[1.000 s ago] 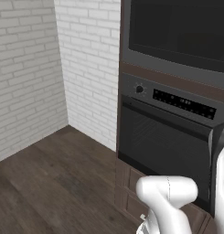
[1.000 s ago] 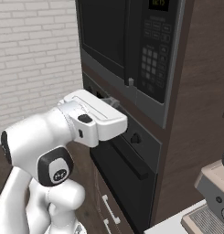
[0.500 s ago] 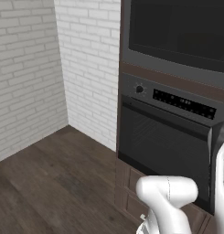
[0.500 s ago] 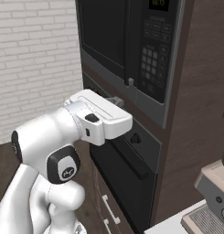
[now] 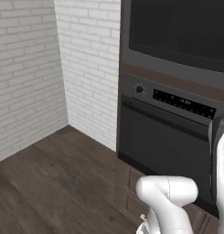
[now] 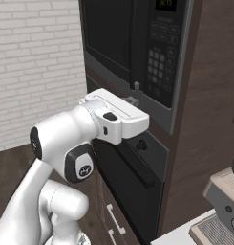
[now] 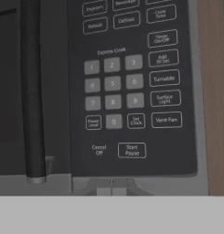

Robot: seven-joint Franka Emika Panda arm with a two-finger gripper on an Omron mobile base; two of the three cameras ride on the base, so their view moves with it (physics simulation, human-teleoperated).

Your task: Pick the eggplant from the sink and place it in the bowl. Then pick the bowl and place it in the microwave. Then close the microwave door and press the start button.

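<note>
Hand view shows the dark grey built-in microwave point(image 7: 131, 91) with its door point(image 6: 109, 33) closed; the empty, fully shut gripper point(image 6: 132, 101) reaches near its keypad.

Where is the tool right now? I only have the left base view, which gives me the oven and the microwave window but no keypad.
Observer: The tool is just in front of the microwave, at its lower edge just below the keypad.
Operator: Open or shut?
Observer: Shut, with nothing in it. The hand view has both tips side by side with no gap.
Operator: Is it lined up with start?
Observer: Nearly. In the hand view the Start/Pause button sits just above the tips and slightly to the right in that picture. I cannot tell whether anything is touching yet.
</note>
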